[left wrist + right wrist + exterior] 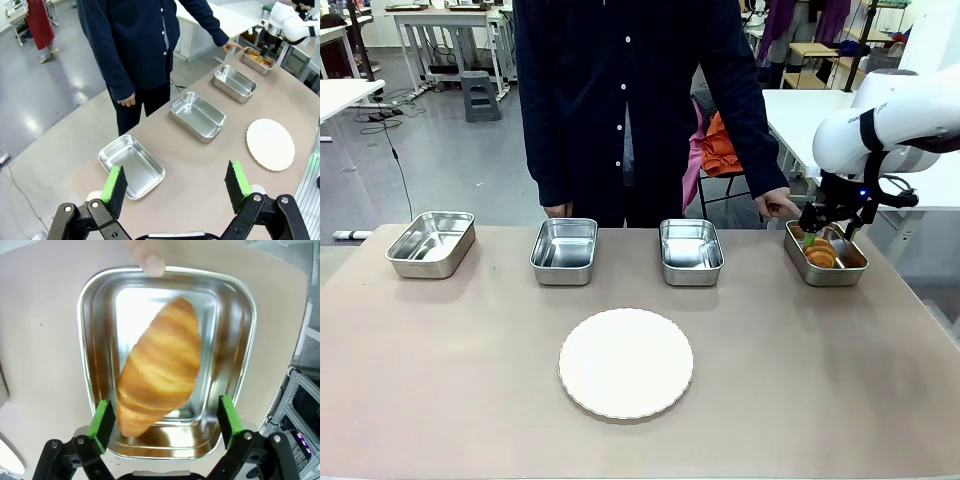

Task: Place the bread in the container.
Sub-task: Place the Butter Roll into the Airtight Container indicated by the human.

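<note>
Right wrist view showed the golden-brown crescent croissant (159,365) lying inside the shallow rectangular stainless-steel tray (235,295), running diagonally across its floor. The right gripper (163,426) hung directly above it with its green-padded fingers spread wide, one either side of the bread's lower end and holding nothing. A person's fingertip (151,262) rested on the tray's far rim.

From the front, that tray (847,272) was the right-most of four alike in a row (the other three looked bare), and the croissant (820,254) sat in it beneath the right gripper (831,229). The person's hand (778,205) touched its far corner. A round white plate (626,362) lay on the beige table (440,380), nearer the robot.

The left gripper (176,184) hovered well apart from all this, off to the side of the tray at the opposite end (131,165), its jaws wide and gripping nothing.
</note>
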`<state>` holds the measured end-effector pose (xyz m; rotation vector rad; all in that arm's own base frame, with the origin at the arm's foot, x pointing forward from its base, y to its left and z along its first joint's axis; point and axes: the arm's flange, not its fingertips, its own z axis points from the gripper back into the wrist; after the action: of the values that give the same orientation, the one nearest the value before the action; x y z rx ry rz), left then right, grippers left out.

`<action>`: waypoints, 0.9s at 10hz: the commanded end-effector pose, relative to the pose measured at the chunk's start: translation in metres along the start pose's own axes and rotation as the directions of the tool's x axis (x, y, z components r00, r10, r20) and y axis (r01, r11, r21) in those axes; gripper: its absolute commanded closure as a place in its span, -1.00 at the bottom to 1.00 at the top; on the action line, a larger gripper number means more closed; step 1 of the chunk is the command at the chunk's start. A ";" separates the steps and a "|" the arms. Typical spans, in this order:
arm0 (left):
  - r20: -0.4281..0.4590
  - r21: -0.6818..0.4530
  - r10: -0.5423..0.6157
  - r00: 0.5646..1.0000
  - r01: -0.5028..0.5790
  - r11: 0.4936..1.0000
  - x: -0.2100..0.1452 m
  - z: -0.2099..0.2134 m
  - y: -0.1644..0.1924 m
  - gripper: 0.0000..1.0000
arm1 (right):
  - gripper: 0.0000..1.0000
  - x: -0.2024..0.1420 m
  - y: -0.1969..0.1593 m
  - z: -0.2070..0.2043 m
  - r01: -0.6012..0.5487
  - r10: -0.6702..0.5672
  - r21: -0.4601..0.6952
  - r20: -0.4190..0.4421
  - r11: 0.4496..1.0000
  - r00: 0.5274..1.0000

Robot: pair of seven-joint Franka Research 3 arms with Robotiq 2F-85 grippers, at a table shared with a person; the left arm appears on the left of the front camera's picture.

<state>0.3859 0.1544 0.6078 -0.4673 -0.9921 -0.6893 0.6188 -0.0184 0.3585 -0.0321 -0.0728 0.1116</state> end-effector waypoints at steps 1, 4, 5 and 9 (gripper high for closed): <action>0.009 -0.008 -0.004 1.000 0.004 1.000 -0.001 0.001 -0.001 -1.00 | -1.00 -0.005 0.001 0.013 0.048 -0.047 -0.028 0.049 0.998 0.998; 0.009 -0.008 -0.004 1.000 0.004 1.000 -0.001 0.001 -0.001 -1.00 | -1.00 0.000 0.000 0.000 0.000 0.000 0.000 0.000 1.000 1.000; 0.009 -0.008 -0.004 1.000 0.004 1.000 -0.001 0.001 -0.001 -1.00 | -1.00 0.000 0.000 0.000 0.000 0.000 0.000 0.000 1.000 1.000; 0.009 -0.008 -0.004 1.000 0.004 1.000 -0.001 0.001 -0.001 -1.00 | -1.00 0.000 0.000 0.000 0.000 0.000 0.000 0.000 1.000 1.000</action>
<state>0.3859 0.1544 0.6079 -0.4672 -0.9922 -0.6894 0.6189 -0.0177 0.3560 -0.0321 -0.0713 0.1091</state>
